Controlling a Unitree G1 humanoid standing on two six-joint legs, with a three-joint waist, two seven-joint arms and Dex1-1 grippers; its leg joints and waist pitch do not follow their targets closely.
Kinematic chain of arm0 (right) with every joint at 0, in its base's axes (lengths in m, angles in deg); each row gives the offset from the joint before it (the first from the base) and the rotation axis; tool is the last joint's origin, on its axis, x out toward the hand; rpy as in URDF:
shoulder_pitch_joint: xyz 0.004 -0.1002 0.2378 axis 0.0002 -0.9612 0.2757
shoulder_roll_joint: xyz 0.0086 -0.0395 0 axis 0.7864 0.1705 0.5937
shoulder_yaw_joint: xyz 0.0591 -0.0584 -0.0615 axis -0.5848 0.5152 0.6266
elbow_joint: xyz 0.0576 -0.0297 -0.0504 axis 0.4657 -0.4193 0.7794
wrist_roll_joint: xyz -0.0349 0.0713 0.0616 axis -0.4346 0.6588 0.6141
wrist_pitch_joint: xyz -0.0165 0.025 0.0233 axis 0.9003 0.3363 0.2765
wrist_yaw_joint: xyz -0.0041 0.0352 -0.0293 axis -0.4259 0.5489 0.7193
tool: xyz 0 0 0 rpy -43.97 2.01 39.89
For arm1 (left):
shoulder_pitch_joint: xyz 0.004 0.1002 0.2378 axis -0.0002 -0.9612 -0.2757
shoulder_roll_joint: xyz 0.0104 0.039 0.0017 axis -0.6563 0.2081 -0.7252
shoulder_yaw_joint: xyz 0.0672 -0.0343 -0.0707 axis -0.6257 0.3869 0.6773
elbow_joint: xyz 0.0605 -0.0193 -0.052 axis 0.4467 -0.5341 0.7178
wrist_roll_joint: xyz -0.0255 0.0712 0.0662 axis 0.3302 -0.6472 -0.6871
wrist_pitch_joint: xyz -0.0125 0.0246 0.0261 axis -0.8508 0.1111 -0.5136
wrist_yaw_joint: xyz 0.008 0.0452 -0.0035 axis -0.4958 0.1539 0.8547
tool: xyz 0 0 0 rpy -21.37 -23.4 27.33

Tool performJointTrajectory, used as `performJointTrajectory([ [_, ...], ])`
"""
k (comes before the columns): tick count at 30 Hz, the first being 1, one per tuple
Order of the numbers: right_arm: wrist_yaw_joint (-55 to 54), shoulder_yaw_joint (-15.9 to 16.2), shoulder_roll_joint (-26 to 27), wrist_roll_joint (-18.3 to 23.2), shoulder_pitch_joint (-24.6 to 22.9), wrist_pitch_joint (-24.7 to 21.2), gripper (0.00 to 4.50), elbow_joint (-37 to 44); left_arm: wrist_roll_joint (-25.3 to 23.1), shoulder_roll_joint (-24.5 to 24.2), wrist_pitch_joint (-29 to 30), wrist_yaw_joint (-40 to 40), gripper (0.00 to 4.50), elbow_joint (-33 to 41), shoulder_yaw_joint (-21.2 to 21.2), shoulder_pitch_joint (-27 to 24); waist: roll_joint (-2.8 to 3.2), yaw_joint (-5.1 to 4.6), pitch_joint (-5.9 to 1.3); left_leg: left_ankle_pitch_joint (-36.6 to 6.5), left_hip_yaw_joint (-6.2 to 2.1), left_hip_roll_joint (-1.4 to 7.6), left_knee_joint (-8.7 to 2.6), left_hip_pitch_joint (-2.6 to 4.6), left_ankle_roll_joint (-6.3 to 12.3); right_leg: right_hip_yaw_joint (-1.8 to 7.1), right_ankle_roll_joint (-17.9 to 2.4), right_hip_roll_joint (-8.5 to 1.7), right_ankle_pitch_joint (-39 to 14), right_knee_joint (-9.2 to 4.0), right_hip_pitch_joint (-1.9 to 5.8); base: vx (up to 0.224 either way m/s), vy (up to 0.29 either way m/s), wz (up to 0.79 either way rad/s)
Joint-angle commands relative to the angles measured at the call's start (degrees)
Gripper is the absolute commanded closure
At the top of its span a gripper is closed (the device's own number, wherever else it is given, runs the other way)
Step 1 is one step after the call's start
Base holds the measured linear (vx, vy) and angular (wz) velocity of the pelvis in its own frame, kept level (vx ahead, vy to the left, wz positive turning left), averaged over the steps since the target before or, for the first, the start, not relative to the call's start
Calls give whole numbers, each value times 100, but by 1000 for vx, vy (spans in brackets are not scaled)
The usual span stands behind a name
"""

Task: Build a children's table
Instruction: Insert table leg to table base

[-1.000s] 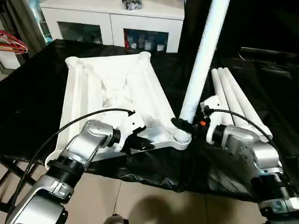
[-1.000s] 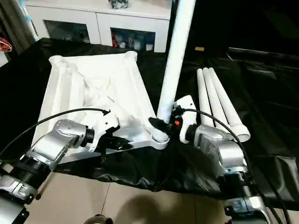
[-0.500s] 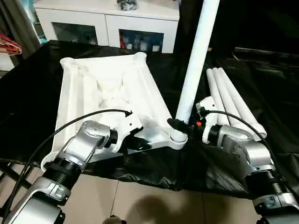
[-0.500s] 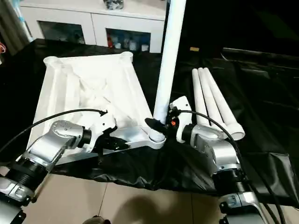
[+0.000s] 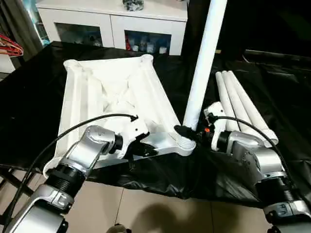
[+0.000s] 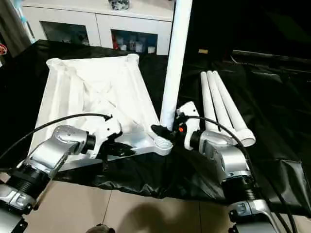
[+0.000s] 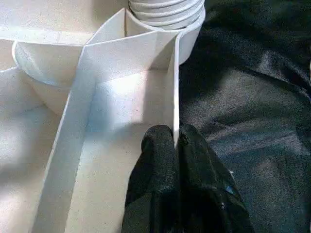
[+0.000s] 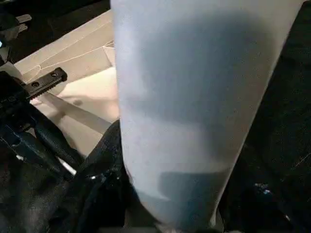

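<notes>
The children's table top [image 5: 116, 97] lies upside down on the black sheet, ribbed underside up. One white leg [image 5: 204, 58] stands nearly upright in the near right corner socket [image 5: 185, 144]. My right gripper [image 5: 188, 128] is shut on the foot of this leg, which looms close in the right wrist view [image 8: 194, 97]. My left gripper [image 5: 143, 148] is shut on a thin rib of the top's near rim, just left of that socket; the left wrist view has the two black fingers [image 7: 158, 145] pinching the rib. Three more legs [image 5: 240, 104] lie side by side to the right.
A white cabinet with glass doors [image 5: 116, 24] stands behind the black-sheeted table [image 5: 29, 97]. A red hanger [image 5: 9, 46] pokes in at far left. The table's near edge drops to a tiled floor [image 5: 146, 208] just below my forearms.
The whole picture has shifted a little, so the camera moved. Both grippers keep their holds, and the leg stays in the socket.
</notes>
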Motion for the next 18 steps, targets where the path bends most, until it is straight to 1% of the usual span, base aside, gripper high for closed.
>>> performJointTrajectory([
  [1,-77,-12,47,-68,41,-24,256,-355,139,91,-99,-225,450,115,-20,113,-10,19,-357,-1155,-133,306,-392,146,32,351,-1096,-608,-938,-485,168,0,0,0],
  [3,-102,-90,81,-42,27,-15,256,-452,132,92,-89,-235,450,111,-28,120,-26,9,-350,-1246,-135,309,-402,150,2,353,-1102,-610,-1020,-492,168,0,0,0],
  [5,-145,-217,105,27,-32,-21,256,-529,129,113,-72,-202,450,84,-10,144,-24,15,-352,-1273,-137,317,-404,159,-9,354,-1097,-616,-1056,-497,167,0,0,0],
  [6,-145,-217,105,27,-32,-21,256,-529,129,113,-72,-202,450,84,-10,144,-20,15,-353,-1282,-140,319,-409,162,-14,352,-1097,-612,-1055,-495,164,0,0,0],
  [7,-169,-330,120,112,-120,-27,256,-563,125,128,-67,-167,450,62,14,160,-22,14,-353,-1296,-137,320,-410,168,-19,353,-1100,-609,-1036,-495,159,0,0,0],
  [8,-184,-372,125,140,-166,-24,256,-573,122,134,-63,-154,450,52,24,167,-24,17,-354,-1295,-133,321,-407,170,-13,357,-1100,-614,-1022,-498,160,0,0,0],
  [11,-215,-441,146,164,-243,20,256,-631,119,146,-59,-128,450,39,45,176,-33,33,-358,-1231,-132,317,-407,161,3,352,-1109,-614,-953,-488,165,0,0,0],
  [14,-240,-524,186,201,-366,88,256,-697,121,161,-56,-99,450,24,68,187,-32,42,-354,-1261,-129,316,-399,154,12,361,-1088,-635,-1034,-506,163,0,0,0],
  [15,-250,-554,208,226,-409,100,256,-704,123,163,-59,-90,450,20,77,189,-37,36,-357,-1258,-136,316,-409,151,11,352,-1074,-621,-1053,-499,169,0,0,0],
  [16,-279,-625,264,283,-500,150,256,-722,127,168,-66,-67,450,6,97,193,-28,38,-353,-1273,-134,319,-411,160,10,353,-1077,-621,-1068,-508,158,0,0,0],
  [17,-279,-625,264,283,-500,150,256,-722,127,168,-66,-67,450,6,97,193,-20,38,-355,-1269,-136,320,-410,157,11,355,-1085,-623,-1053,-501,158,0,0,0],
  [18,-308,-699,316,331,-563,209,256,-752,120,184,-84,-32,450,-20,118,203,-22,37,-355,-1289,-137,321,-413,157,7,354,-1089,-621,-1050,-502,156,0,0,0],
])
